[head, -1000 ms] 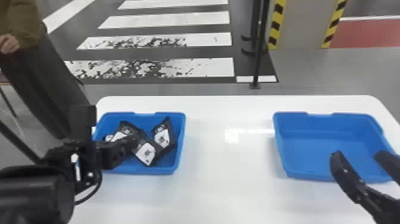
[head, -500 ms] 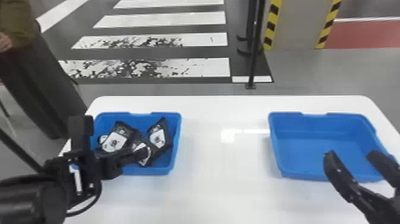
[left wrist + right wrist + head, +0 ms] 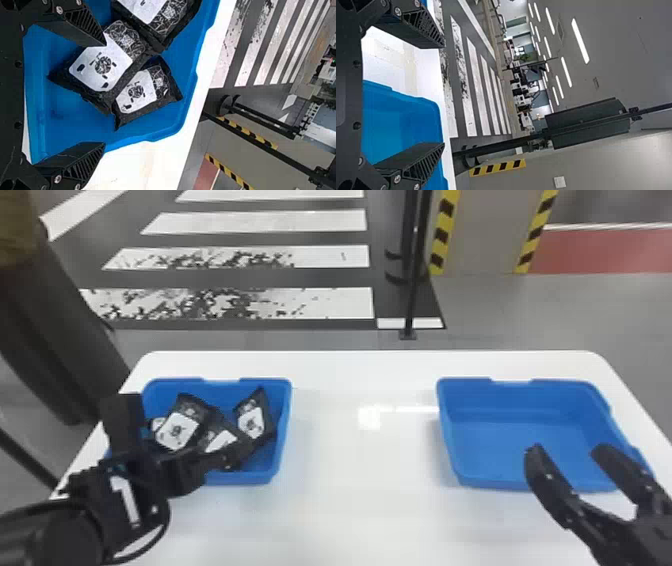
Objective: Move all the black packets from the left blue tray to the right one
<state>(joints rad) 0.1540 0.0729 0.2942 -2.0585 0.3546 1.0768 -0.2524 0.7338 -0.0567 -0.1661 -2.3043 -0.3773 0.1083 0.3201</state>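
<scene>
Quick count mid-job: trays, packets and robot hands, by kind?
Blue trays: 2
Black packets: 3 clear; a white patch beside them may be another
Hands: 2 (left hand, right hand)
Total: 7, possibly 8

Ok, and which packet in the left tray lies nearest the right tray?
The rightmost packet, close to the left tray's right wall; the others lie farther left, the middle packet partly under a finger of the left gripper.
</scene>
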